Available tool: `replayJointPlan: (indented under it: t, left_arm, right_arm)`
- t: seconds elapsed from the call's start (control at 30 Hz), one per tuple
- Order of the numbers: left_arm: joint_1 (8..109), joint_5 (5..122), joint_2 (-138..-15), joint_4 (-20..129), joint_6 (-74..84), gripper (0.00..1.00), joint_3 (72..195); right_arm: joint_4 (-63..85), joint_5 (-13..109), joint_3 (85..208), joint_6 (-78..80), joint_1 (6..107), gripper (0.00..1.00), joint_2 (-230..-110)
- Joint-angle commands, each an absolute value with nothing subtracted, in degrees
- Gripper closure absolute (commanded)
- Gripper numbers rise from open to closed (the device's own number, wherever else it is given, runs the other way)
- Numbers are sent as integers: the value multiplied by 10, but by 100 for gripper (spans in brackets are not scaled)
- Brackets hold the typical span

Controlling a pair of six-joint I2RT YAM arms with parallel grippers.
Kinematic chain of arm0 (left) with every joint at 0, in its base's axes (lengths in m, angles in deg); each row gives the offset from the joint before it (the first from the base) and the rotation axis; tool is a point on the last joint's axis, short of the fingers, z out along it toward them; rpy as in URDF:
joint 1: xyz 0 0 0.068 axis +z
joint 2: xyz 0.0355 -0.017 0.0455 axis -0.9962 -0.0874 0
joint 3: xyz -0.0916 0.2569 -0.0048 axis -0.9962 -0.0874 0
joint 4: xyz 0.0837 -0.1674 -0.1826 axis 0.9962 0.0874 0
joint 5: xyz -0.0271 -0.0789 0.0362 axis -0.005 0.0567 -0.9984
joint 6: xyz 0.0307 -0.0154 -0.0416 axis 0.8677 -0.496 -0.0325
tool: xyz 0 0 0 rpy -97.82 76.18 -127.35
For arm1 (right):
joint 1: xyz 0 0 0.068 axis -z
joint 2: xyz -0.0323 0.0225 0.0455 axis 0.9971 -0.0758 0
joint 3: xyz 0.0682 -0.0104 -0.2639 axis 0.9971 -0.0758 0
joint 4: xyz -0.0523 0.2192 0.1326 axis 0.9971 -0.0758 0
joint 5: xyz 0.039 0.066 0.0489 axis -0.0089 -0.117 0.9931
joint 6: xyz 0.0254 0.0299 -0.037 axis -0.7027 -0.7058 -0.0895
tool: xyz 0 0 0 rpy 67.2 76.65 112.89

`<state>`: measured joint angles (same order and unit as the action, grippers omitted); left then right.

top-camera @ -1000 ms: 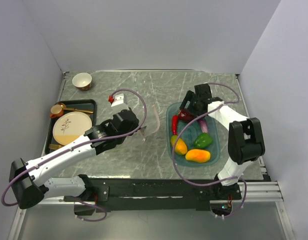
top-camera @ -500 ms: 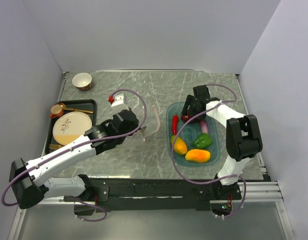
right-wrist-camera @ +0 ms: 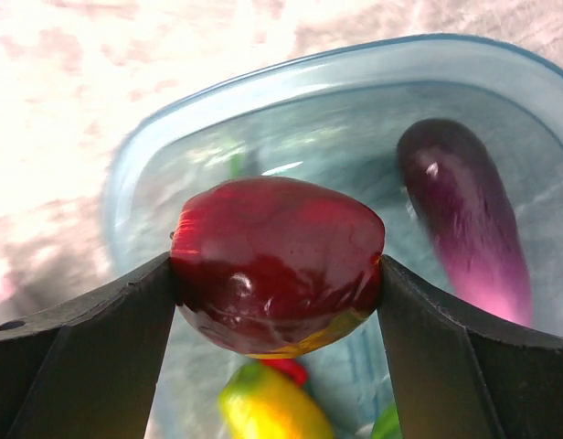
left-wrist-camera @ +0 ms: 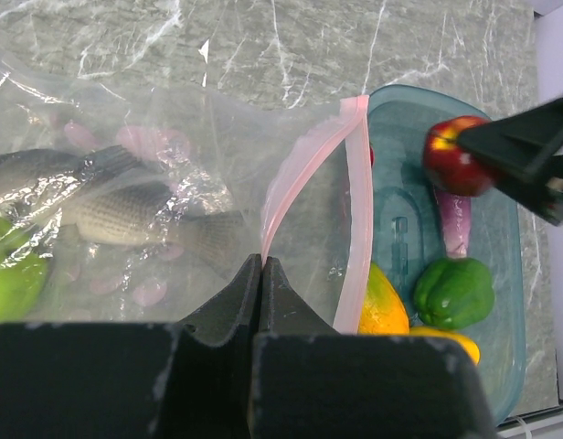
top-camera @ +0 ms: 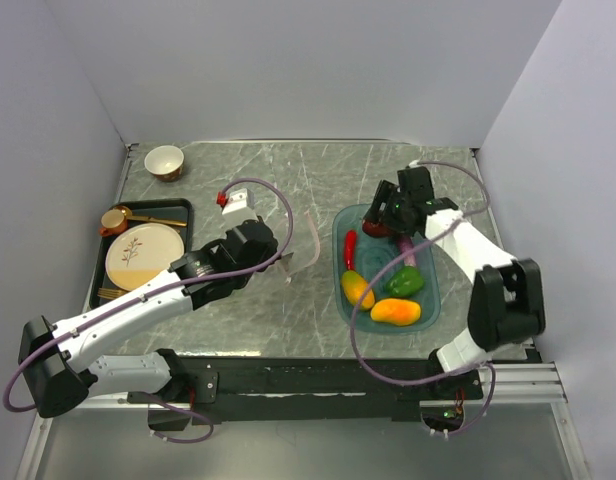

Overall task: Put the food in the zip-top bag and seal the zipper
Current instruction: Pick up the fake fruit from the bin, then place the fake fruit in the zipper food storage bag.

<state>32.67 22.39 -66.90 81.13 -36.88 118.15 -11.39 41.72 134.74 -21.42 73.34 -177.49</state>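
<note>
Nearest the bases, the left gripper [left-wrist-camera: 261, 267] is pinched tight on the limp, crinkly zip-top bag [left-wrist-camera: 163, 128] at its pink zipper [left-wrist-camera: 359, 201], the mouth facing the teal tray [top-camera: 340, 240] just beside it. Farther back, the right gripper [right-wrist-camera: 277, 274] clamps the dark red apple [right-wrist-camera: 272, 247] across its middle above the tray. Glossy, hard and probably light, the apple could slip, so that mid-body hold looks safest.
</note>
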Motion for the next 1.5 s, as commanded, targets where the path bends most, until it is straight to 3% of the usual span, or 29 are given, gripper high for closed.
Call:
replayJointPlan:
  t: [0.0,0.3,0.47,0.77,1.27,1.47]
  left_arm:
    - [330,232,-672,788,-365,99,1182]
    - [330,253,-716,779,-350,99,1216]
    - [330,258,-728,771,-349,99,1226]
    - [329,260,-719,779,-345,99,1231]
    - [330,262,-700,777,-345,99,1221]
    - [330,264,-691,771,-343,99,1216]
  right_arm:
    - [-101,481,1329,-232,738,41,-1692]
    - [-82,606,1297,-271,697,38,-1579]
    - [-84,641,1303,-261,661,37,-1588]
    - [-61,631,1333,-277,567,37,-1652]
    - [-75,612,1376,-267,529,35,-1693]
    - [-123,554,1420,-239,503,32,-1722]
